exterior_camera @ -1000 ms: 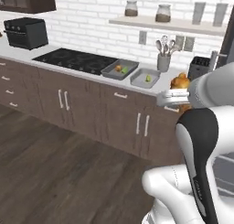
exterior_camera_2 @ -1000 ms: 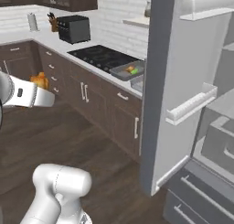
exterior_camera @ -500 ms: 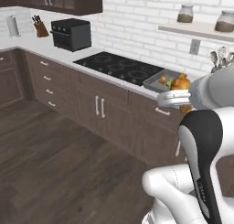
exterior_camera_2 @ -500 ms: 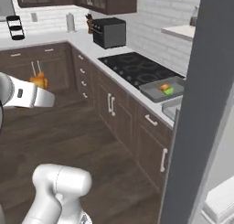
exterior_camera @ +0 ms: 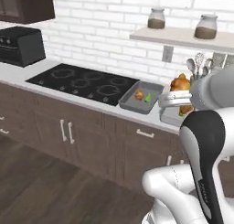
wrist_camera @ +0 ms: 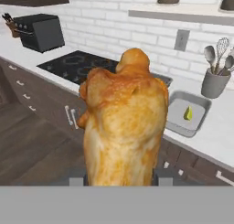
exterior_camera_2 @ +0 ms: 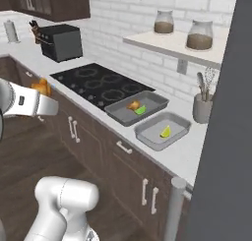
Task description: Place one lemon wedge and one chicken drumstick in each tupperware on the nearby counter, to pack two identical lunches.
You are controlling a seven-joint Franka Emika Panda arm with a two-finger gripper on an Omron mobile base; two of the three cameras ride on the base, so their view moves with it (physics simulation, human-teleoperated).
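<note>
The hand [wrist_camera: 119, 179] is closed on a lumpy, golden-brown chicken drumstick [wrist_camera: 122, 122] with glossy skin. Two shallow grey rectangular containers [exterior_camera_2: 162, 131] with raised rims sit on the smooth off-white tabletop [exterior_camera_2: 189, 154].

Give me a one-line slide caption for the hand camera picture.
The tool carries a chicken drumstick toward a grey tupperware holding one lemon wedge.

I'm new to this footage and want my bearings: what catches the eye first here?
The golden-brown chicken drumstick held in the gripper, looming large in the hand view. Next, two grey containers side by side on the counter beside the black stovetop: one has a drumstick and lemon wedge, the other just a wedge.
</note>
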